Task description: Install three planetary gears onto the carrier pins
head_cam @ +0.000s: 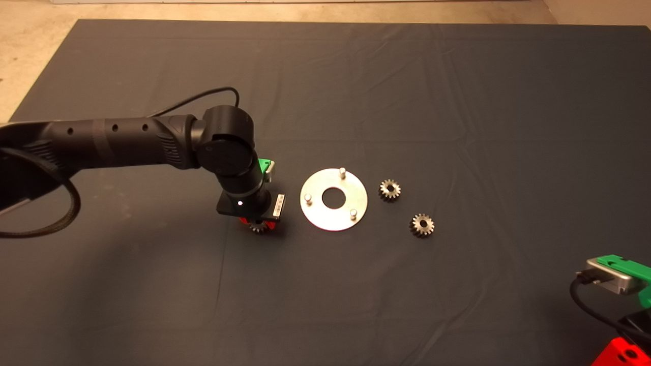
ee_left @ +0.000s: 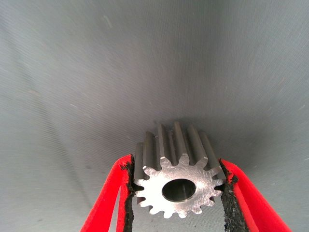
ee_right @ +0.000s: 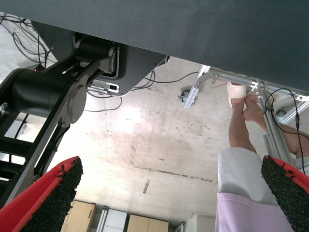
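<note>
My left gripper (head_cam: pixel 259 223) is shut on one planetary gear (ee_left: pixel 177 186), a small silvery toothed wheel with a round centre hole. Its teeth show below the gripper in the head view (head_cam: pixel 258 227), just left of the disc. The flat shiny disc (head_cam: pixel 318 211) lies mid-mat with three upright carrier pins (head_cam: pixel 343 172), (head_cam: pixel 307 197), (head_cam: pixel 353 213), all bare. Two more planetary gears (head_cam: pixel 389 190), (head_cam: pixel 422 224) lie on the mat to the right of the disc. My right gripper (ee_right: pixel 169 193) is open and parked at the mat's lower right edge (head_cam: pixel 628 351).
The dark mat (head_cam: pixel 457 101) covers the table, with pale floor beyond its far edge. The right wrist view looks past the mat's edge at the floor, a black robot base (ee_right: pixel 48 96), cables and a person's legs (ee_right: pixel 246 145).
</note>
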